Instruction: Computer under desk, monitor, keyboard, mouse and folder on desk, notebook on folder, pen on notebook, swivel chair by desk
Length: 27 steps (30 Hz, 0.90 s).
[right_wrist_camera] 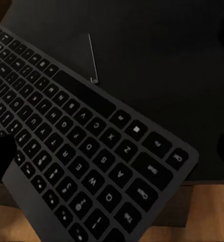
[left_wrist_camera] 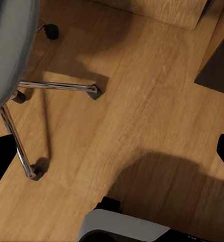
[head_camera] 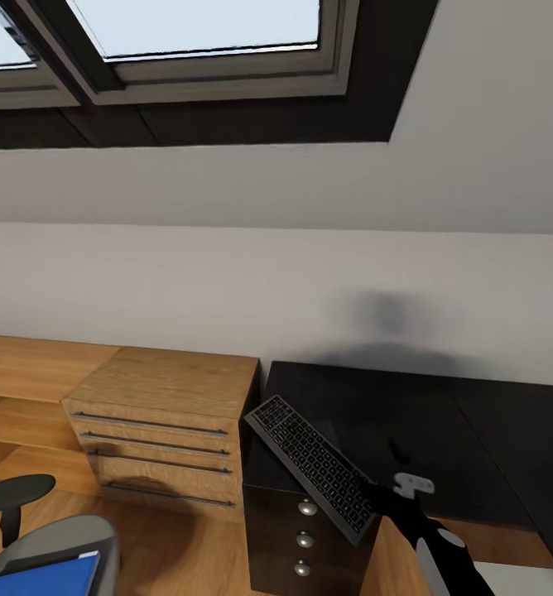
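The slim dark keyboard point(head_camera: 314, 463) hangs tilted above the front left corner of a black cabinet point(head_camera: 459, 430). My right gripper point(head_camera: 376, 501) holds it at its near end. In the right wrist view the keyboard point(right_wrist_camera: 91, 146) lies close under my right gripper point(right_wrist_camera: 113, 154). Far below it on the black top are a small dark notebook point(right_wrist_camera: 74, 55) and a thin pale pen point(right_wrist_camera: 92, 58) along its edge. The swivel chair point(head_camera: 57, 534) stands at the lower left with the blue folder point(head_camera: 49, 577) on its seat. My left gripper point(left_wrist_camera: 112, 156) hangs open over the floor beside the chair's chrome base point(left_wrist_camera: 56, 86).
A light wooden drawer unit point(head_camera: 165, 414) stands against the wall, a small gap away from the black cabinet's left side. The cabinet has round silver knobs point(head_camera: 305, 538) on its front. A dark-framed skylight point(head_camera: 202, 33) sits in the sloped ceiling. Wood floor point(left_wrist_camera: 142, 101) lies open between chair and cabinet.
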Motion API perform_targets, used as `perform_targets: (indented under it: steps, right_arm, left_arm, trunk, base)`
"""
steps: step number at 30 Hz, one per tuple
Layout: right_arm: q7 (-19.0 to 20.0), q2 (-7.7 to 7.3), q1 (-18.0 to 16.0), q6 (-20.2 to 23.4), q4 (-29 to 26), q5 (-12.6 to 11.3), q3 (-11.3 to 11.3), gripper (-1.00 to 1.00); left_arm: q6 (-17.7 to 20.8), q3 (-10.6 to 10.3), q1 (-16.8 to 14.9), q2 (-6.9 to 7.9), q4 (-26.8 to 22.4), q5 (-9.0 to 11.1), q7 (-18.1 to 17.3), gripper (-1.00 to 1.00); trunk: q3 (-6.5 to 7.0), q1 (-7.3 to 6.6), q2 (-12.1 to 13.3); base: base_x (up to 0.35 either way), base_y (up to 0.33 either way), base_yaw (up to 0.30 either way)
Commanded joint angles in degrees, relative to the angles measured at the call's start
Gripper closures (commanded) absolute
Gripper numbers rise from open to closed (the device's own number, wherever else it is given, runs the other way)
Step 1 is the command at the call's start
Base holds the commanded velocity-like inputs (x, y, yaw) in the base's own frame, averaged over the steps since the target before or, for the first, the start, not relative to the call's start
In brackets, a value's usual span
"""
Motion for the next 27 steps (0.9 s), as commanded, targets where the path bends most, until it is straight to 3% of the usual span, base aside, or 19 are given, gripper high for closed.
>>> perform_targets:
  steps: [1, 14, 23, 27]
  right_arm:
    - [0.29, -0.07, -0.03, 0.41, -0.07, -0.78, -0.21, -1.0]
    - [0.29, -0.54, -0.03, 0.38, -0.07, -2.75, -0.49, -1.0]
    - [0.26, -0.56, -0.03, 0.36, -0.07, -2.79, -0.46, -1.0]
    - [0.27, -0.56, -0.03, 0.31, -0.07, -2.74, -0.45, -1.0]
  left_arm:
    - [-0.2, -0.44, -0.04, 0.01, 0.03, 0.47, 0.26, -1.0]
    - [-0.1, -0.44, -0.04, -0.14, 0.03, 0.35, 0.3, -1.0]
    - [-0.1, -0.55, -0.04, -0.15, 0.3, 0.03, 0.15, -1.0]
    - [-0.16, -1.07, -0.04, 0.19, 0.49, -1.86, 0.15, -1.0]
  trunk:
    - [-0.28, 0.24, -0.49]
    - [-2.61, 3.1, -5.71]
    - [-2.61, 3.1, -5.71]
    - [-2.61, 3.1, -5.71]
  base:
    - [0.0, 0.0, 0.0]
    - [0.0, 0.0, 0.0]
    - [0.0, 0.0, 0.0]
    - [-0.023, 0.0, 0.0]
